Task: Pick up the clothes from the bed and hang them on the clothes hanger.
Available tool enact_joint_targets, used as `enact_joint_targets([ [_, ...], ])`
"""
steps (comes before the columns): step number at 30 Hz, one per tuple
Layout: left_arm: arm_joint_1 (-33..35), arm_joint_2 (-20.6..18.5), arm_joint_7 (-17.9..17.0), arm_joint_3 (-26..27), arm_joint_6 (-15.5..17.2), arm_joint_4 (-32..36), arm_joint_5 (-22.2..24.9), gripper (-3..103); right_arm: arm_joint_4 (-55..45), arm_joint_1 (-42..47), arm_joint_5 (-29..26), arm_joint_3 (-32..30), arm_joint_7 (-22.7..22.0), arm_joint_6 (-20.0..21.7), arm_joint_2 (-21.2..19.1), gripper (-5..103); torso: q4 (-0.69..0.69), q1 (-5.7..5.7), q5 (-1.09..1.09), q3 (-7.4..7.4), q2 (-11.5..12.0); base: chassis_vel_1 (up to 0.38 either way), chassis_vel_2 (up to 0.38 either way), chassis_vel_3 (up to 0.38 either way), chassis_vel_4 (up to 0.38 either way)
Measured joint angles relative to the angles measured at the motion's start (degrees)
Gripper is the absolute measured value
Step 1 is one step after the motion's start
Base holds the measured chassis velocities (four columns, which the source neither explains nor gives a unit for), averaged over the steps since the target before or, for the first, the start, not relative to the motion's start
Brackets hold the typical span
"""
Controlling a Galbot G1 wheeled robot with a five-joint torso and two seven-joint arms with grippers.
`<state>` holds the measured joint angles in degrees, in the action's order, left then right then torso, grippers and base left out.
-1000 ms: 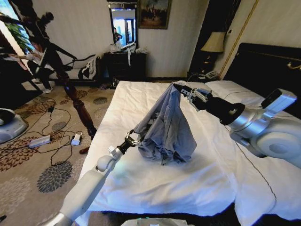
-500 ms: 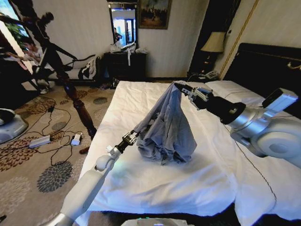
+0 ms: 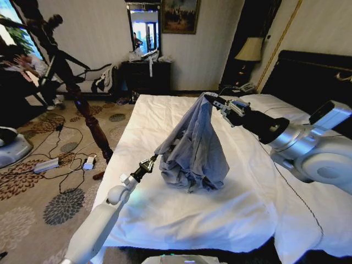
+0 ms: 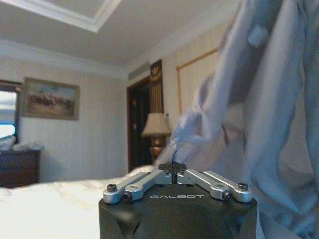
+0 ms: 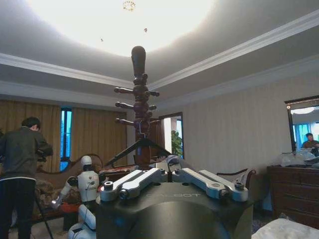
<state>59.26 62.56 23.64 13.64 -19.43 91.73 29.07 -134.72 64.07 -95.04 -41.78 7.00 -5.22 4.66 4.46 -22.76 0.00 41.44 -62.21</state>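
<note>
The pale blue-grey clothes (image 3: 195, 146) hang in a cone above the white bed (image 3: 165, 220). Their lower folds rest on the sheet. My right gripper (image 3: 210, 99) is shut on the peak of the fabric and holds it up over the middle of the bed; its fingers (image 5: 149, 178) meet at the tips. My left gripper (image 3: 150, 161) is at the garment's lower left edge. Its fingers (image 4: 149, 179) are shut, and a thin bit of the clothes (image 4: 269, 109) rises from between the tips. The clothes hanger hangs on the coat stand.
A dark wooden coat stand (image 3: 82, 107) leans over the carpet left of the bed, also seen as a coat stand (image 5: 138, 99) from the right wrist. Cables and a power strip (image 3: 47, 165) lie on the floor. The pillows (image 3: 269, 102) and dark headboard (image 3: 308, 71) are at the right.
My left gripper has drawn back a little toward the bed's left edge. My right gripper has lifted the top of the clothes slightly higher.
</note>
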Motion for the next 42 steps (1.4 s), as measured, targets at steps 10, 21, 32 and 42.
enact_joint_targets([
  [10,4.2,-6.7,-3.6,11.5,2.9,17.2,10.6,0,0.3,1.6,3.1,0.9,-2.7,-0.2,1.5,0,0.0,0.0,-0.01,0.0,0.0,0.0,0.0,0.0,0.0],
  [21,-10.6,-23.8,-16.1,22.4,10.5,29.8,37.6,0,2.5,-1.9,2.4,-0.4,-3.1,-1.6,2.7,0,0.0,0.0,-0.01,0.0,0.0,0.0,0.0,0.0,0.0],
  [32,-16.3,-28.9,-19.6,21.7,13.7,30.0,42.8,0,0.3,-2.8,6.8,1.8,-8.7,3.7,7.8,0,-0.01,0.0,0.02,0.0,0.0,0.0,0.0,0.0,0.0],
  [42,6.5,-20.5,-17.0,16.1,13.4,27.7,26.1,0,4.0,-0.3,16.1,18.8,-22.2,19.1,18.2,0,-0.01,0.0,0.0,0.0,0.0,0.0,0.0,0.0,0.0],
])
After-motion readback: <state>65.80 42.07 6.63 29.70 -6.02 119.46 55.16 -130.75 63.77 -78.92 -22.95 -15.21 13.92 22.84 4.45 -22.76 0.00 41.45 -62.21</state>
